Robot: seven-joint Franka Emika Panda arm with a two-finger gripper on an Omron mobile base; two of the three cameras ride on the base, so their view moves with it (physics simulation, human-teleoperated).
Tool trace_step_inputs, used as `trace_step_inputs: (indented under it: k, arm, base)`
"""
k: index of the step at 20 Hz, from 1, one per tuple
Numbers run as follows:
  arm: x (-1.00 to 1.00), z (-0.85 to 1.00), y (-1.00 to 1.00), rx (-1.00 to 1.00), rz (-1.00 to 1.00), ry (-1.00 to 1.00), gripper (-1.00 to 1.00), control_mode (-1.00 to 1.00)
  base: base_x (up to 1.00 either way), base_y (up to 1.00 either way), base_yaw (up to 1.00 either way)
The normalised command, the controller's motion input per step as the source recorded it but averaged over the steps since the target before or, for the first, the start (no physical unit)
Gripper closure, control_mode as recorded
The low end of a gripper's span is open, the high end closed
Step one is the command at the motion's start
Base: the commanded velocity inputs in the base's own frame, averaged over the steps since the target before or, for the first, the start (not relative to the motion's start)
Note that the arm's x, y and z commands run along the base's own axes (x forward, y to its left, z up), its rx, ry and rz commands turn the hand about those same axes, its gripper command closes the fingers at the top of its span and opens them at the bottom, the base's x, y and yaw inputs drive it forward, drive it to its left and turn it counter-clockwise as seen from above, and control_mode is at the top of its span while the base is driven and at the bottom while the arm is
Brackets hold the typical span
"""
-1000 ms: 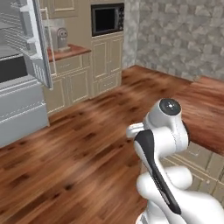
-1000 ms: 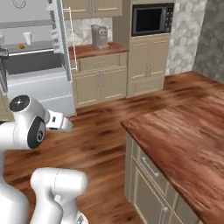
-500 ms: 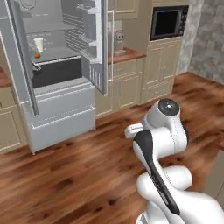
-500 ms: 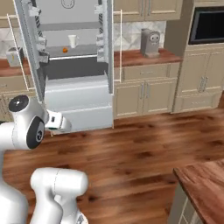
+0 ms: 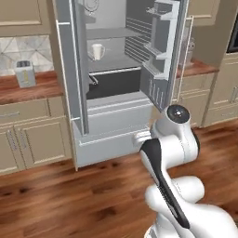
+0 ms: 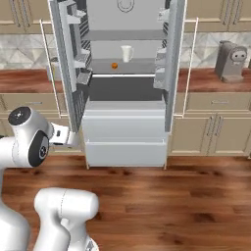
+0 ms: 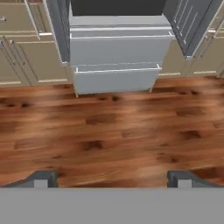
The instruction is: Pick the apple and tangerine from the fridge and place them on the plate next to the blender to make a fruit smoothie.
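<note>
The jaws (image 7: 112, 177) stand wide apart with nothing between them, hanging over the wooden floor (image 7: 109, 131). At twelve o'clock of them in the hand view are the drawers of the fridge (image 6: 125, 122), both doors swung open. In the right base view the tangerine (image 6: 114, 65) sits on a shelf, at about eight o'clock of a white mug (image 6: 127, 53).
</note>
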Motion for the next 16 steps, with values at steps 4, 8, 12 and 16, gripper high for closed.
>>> trace_step_inputs:
  k: [4,8,12,16]
  arm:
    - [0.0,0.0,0.0,0.0,0.0,0.0,-1.0,1.0]
    - [0.0,0.0,0.0,0.0,0.0,0.0,-1.0,1.0]
    - [0.0,0.0,0.0,0.0,0.0,0.0,-1.0,1.0]
    - [0.0,0.0,0.0,0.0,0.0,0.0,-1.0,1.0]
  base:
    - [1.0,-0.73,0.38]
    - [0.83,-0.73,0.3]
    - [0.79,-0.12,0.13]
    - [0.91,0.36,0.02]
